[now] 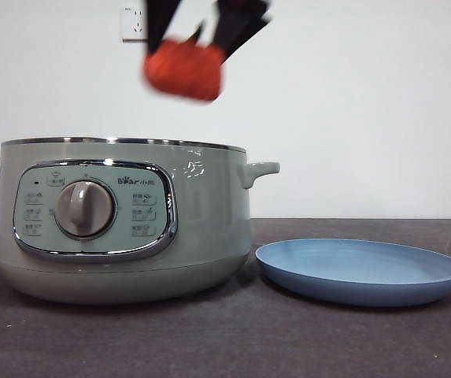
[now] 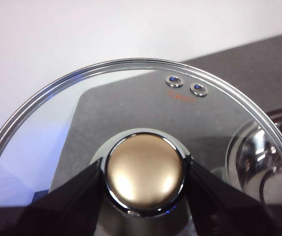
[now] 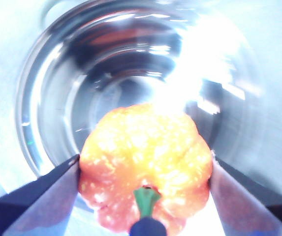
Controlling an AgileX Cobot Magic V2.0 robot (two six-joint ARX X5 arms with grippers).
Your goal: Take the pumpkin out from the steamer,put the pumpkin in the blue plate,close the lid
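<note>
The right tool [image 1: 201, 39] squeezes the pumpkin [image 1: 183, 69] high above the open steamer [image 1: 123, 220], ready for the blue plate [image 1: 360, 270], while the left tool [image 2: 145, 179] grips the lid [image 2: 131, 98] aside.

It looks like a plain test room, not a real kitchen; a bare white wall [image 1: 351, 110] with two white sockets [image 1: 133, 22] stands behind a dark grey table [image 1: 233, 339]; only the steamer [image 1: 123, 220] and the blue plate [image 1: 360, 270] stand on it.
</note>
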